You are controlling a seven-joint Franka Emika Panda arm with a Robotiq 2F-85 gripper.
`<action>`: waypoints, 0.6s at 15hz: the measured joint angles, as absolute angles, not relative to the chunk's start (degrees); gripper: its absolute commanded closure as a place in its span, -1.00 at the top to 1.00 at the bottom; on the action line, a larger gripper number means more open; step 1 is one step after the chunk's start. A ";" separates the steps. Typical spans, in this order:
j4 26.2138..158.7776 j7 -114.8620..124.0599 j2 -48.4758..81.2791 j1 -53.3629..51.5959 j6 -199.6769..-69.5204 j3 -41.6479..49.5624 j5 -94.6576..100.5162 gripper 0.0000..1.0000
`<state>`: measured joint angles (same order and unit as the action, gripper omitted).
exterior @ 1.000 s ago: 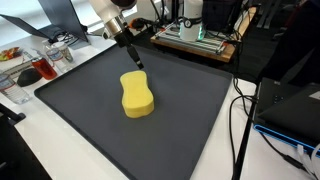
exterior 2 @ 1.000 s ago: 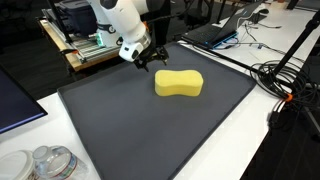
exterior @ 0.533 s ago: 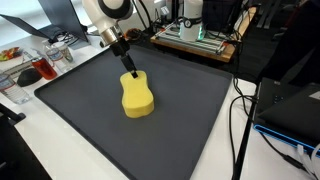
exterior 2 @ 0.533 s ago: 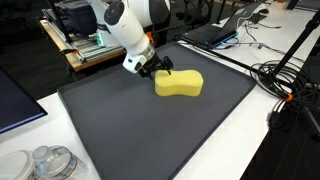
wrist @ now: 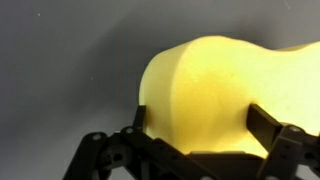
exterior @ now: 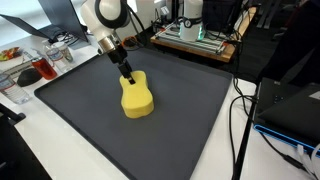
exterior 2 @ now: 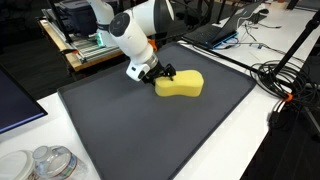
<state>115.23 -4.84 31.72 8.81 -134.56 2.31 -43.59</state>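
While a second ago the pincer [exterior: 130, 78] hung clear above the mat [exterior: 190, 120], we now find it lowered onto one rounded end of the yellow sponge [exterior: 137, 97], the end nearest the arm in both exterior views. The sponge [exterior 2: 180, 84] itself has not shifted. It lies flat near the middle of the dark mat [exterior 2: 120, 130] that covers the desk [exterior: 35, 150].

In the wrist view the jaws stand wide, and one dark finger is at that end of the sponge [wrist: 220, 80], the other over its top. We cannot tell whether the pads already touch the foam. We judge that the approach is done: only that end of the sponge sits between the open jaws, not gripped.
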 measured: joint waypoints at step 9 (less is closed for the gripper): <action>113.28 -3.24 32.86 8.77 -133.22 2.15 -43.34 -0.30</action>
<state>113.28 -3.24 32.86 8.77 -133.22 2.15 -43.34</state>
